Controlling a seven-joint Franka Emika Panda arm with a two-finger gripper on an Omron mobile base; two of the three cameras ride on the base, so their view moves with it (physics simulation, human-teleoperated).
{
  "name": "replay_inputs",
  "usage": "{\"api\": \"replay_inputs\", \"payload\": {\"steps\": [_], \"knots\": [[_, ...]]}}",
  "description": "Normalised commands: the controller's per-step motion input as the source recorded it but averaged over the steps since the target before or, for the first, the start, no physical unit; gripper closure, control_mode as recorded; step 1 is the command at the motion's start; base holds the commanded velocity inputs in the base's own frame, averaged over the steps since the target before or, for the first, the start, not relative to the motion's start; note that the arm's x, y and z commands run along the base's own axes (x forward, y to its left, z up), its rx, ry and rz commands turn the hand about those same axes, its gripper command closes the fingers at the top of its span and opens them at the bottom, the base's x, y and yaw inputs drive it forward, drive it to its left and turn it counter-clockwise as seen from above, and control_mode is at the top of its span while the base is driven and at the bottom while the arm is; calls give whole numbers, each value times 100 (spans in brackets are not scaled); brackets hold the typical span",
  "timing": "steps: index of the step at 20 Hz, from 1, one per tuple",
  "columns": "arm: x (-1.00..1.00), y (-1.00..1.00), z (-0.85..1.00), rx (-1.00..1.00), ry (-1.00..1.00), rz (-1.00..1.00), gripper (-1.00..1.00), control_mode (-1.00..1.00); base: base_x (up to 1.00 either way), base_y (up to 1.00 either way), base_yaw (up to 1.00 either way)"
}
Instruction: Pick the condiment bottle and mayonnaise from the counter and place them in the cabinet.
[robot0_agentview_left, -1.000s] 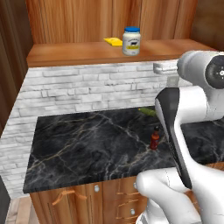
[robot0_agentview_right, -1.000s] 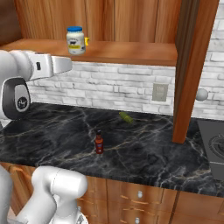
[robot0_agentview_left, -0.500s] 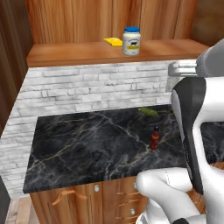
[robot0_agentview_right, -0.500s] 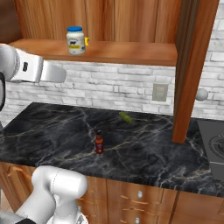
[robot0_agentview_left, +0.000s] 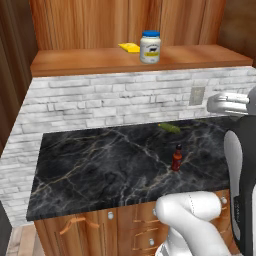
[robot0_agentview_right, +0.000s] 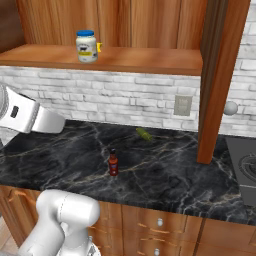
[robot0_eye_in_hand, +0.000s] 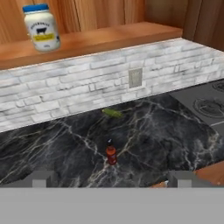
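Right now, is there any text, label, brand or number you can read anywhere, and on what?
None can be read.
mayonnaise label: a dark mark on pale yellow, too blurred to read.
condiment bottle: no lettering can be made out.
wall outlet: no text.

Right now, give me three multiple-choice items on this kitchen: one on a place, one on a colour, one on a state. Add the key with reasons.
1. Where does the mayonnaise jar stand?
A. on the wooden shelf
B. on the black counter
C. on the stove

2. What colour is the jar's lid?
A. red
B. blue
C. green

3. How does the small red bottle stand on the counter?
A. lying on its side
B. held in the fingers
C. upright, on its own

Key: 1 A, the jar sits on the shelf above the brick wall. 2 B, the lid is blue in both base views. 3 C, the bottle stands upright with nothing touching it.
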Motion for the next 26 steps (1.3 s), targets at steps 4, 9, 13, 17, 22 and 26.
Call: {"api": "replay_inputs", "payload": {"steps": [4, 9, 13, 17, 22, 26], "knots": [[0, 0, -36, 4, 13, 1, -100, -100, 0, 0, 0], [0, 0, -36, 9, 12, 5, -100, -100, 0, 0, 0], [0, 0, -26, 5, 5, 9, -100, -100, 0, 0, 0], [8, -8, -10, 2, 0, 8, -100, -100, 0, 0, 0], [9, -20, -20, 0, 0, 9, -100, -100, 0, 0, 0], [10, -10, -30, 0, 0, 7, -100, -100, 0, 0, 0]]}}
